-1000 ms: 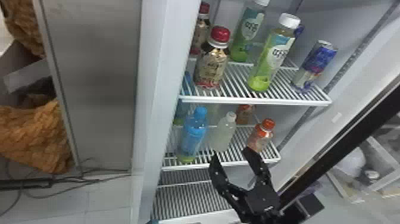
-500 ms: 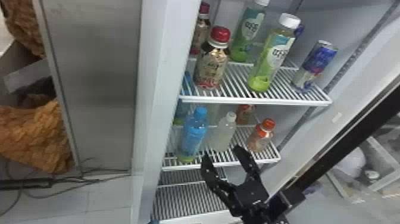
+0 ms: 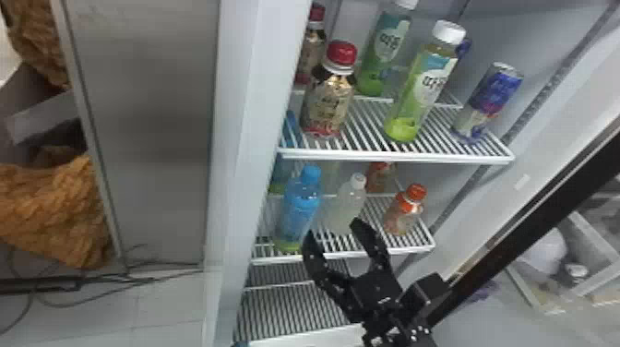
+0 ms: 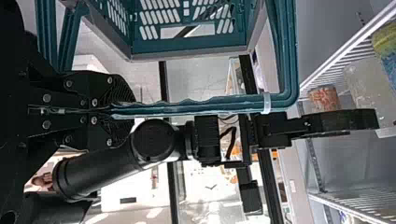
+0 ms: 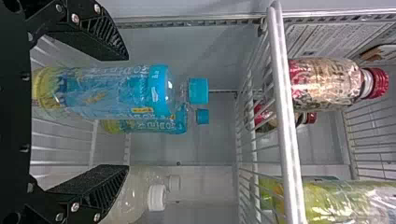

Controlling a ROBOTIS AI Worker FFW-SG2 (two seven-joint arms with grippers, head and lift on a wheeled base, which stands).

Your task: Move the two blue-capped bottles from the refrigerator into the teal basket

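Blue-capped bottle, near (image 3: 300,210): upright, left front of the middle shelf (image 3: 415,249). Blue-capped bottle, far (image 5: 180,125): directly behind, same shelf. White-capped bottle (image 3: 349,205): upright, to the right. Orange-capped bottle (image 3: 405,213): farther right.

Right gripper (image 3: 333,230): fingers wide apart, empty, near side of the shelf, slightly right of the near blue-capped bottle. Left gripper (image 4: 124,110): fingers together, clamped on the handles of the teal basket (image 4: 189,48), outside the refrigerator.

Step, as judged: lining up for the first pick. Next: ease left, centre the near bottle between the fingers, advance, close; clear the white-capped neighbour.
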